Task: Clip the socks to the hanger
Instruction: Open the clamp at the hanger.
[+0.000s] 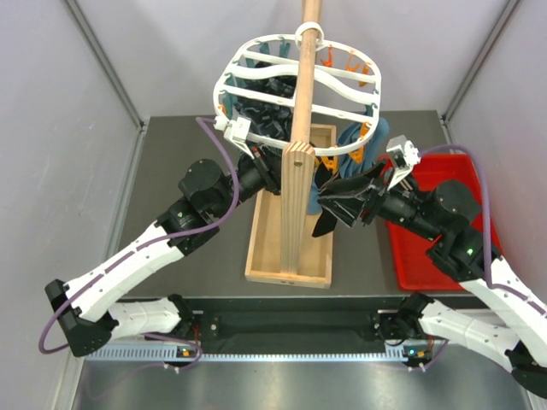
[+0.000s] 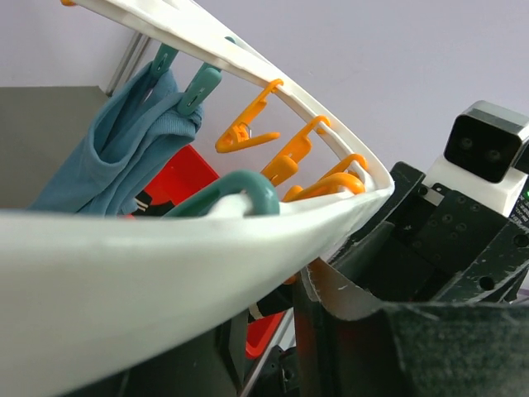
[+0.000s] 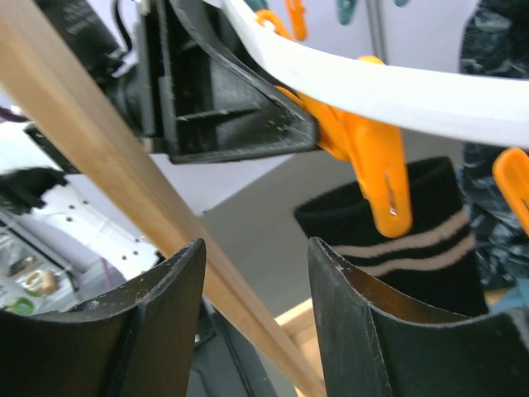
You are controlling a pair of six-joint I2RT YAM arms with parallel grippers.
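**A:** Sock check: where is the black fabric sock with two pale cuff stripes (image 3: 413, 248)?

**B:** It hangs by its cuff from an orange plastic clothespin (image 3: 378, 169) on the rim of the white plastic oval hanger (image 3: 430, 95), near the upright wooden pole (image 3: 116, 182). The peg's tip lies over the cuff, so I'd judge it bites.

**A:** And the right gripper (image 3: 256, 256)?

**B:** Its fingers are spread with nothing between them, and the cuff is just beyond one finger. It's probably close by to catch the sock if the peg slips.

**A:** What about the left gripper (image 1: 263, 176)?

**B:** It is up against the same rim by that peg, likely to work the peg or steady the hanger. Its jaws are most likely closed on something.

**A:** What's left to do?

**B:** Judging by the free orange pegs (image 2: 248, 132), more socks could follow.
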